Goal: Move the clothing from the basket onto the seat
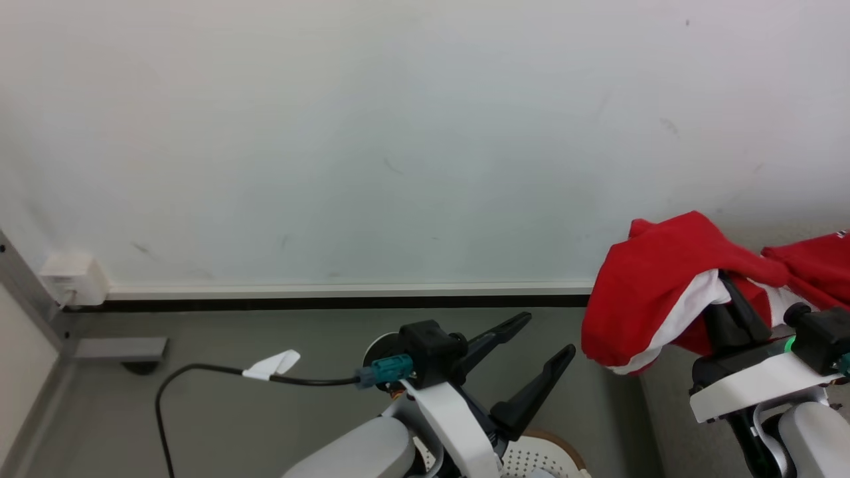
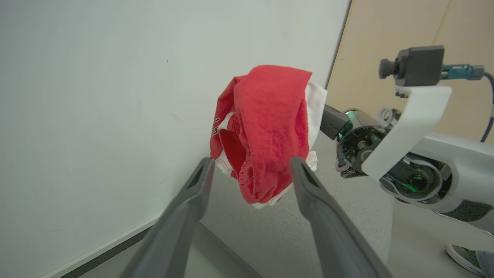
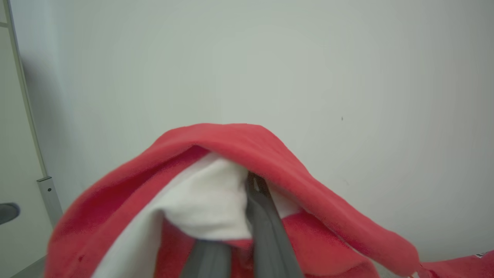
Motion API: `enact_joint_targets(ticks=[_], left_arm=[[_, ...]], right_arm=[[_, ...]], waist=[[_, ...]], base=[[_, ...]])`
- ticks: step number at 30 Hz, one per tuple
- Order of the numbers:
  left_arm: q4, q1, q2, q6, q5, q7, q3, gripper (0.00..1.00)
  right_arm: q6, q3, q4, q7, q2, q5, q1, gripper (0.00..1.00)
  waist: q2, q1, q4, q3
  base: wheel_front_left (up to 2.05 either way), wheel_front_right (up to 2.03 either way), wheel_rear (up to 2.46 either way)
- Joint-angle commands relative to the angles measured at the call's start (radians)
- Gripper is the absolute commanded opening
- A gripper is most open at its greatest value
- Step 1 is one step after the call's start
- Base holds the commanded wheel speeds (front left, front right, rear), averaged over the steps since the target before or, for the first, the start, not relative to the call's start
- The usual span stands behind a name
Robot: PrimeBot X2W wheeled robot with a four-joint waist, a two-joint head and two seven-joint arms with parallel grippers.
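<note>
My right claw (image 1: 729, 287) is pinched tight on the clothing (image 1: 647, 285), a red garment with a white lining. Its fingers are buried in the white fold, and the red cloth drapes over their tips and hangs down to either side. In my right wrist view the two dark fingers (image 3: 257, 200) stand pressed together under that red hood (image 3: 231, 141). The bundle hangs in the air close to the pale wall, above the edge of the seat (image 2: 266, 235), and I see it touching nothing else. My left claw (image 1: 550, 333) is spread wide and holds nothing. It sits to the left of the garment, apart from it and pointing towards it, and the red bundle (image 2: 270, 127) shows beyond its fingertips. The basket (image 1: 564, 449) is below my left wrist. A second red piece (image 1: 815, 264) lies further right, behind my right claw.
</note>
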Motion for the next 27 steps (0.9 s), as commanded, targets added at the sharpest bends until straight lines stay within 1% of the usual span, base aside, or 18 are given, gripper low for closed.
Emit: enact_joint_targets(ticks=[1, 4, 8, 12, 16, 23, 27], left_arm=[[-0.005, 0.017, 0.008, 0.003, 0.013, -0.001, 0.006, 1.0], [-0.011, 0.022, 0.013, 0.011, 0.017, -0.004, 0.016, 1.0], [-0.014, 0.019, 0.025, 0.012, 0.04, -0.008, 0.023, 1.0], [-0.016, 0.023, 0.036, 0.005, 0.065, -0.009, 0.037, 1.0], [-0.021, 0.029, 0.036, -0.001, 0.095, -0.009, 0.059, 1.0], [-0.023, 0.047, 0.028, -0.02, 0.129, -0.009, 0.097, 1.0], [-0.025, 0.05, 0.024, -0.028, 0.15, -0.009, 0.104, 1.0]], right_arm=[[-0.002, -0.022, -0.016, -0.003, -0.008, -0.019, 0.008, 0.0], [-0.002, -0.052, -0.04, -0.003, -0.021, -0.038, 0.027, 0.0], [-0.002, -0.052, -0.074, -0.003, -0.027, -0.031, 0.044, 0.0], [-0.002, -0.052, -0.109, -0.002, -0.031, -0.045, 0.066, 0.0], [-0.002, -0.067, -0.142, -0.002, -0.03, -0.055, 0.09, 0.0], [-0.002, -0.105, -0.196, -0.003, -0.01, -0.064, 0.139, 0.0], [-0.002, -0.127, -0.215, -0.003, -0.006, -0.069, 0.143, 0.0]], waist=[[-0.0001, 0.0, -0.042, 0.017], [-0.0001, 0.0, -0.084, 0.031], [-0.0001, 0.0, -0.154, 0.054], [-0.0001, 0.0, -0.23, 0.075], [-0.0001, 0.0, -0.295, 0.092], [-0.0001, 0.0, -0.37, 0.121], [-0.0001, 0.0, -0.392, 0.141]], base=[[0.0, 0.0, 0.0], [0.0, 0.0, 0.0], [0.0, 0.0, 0.0], [0.0, 0.0, 0.0], [0.0, 0.0, 0.0], [0.0, 0.0, 0.0], [0.0, 0.0, 0.0]])
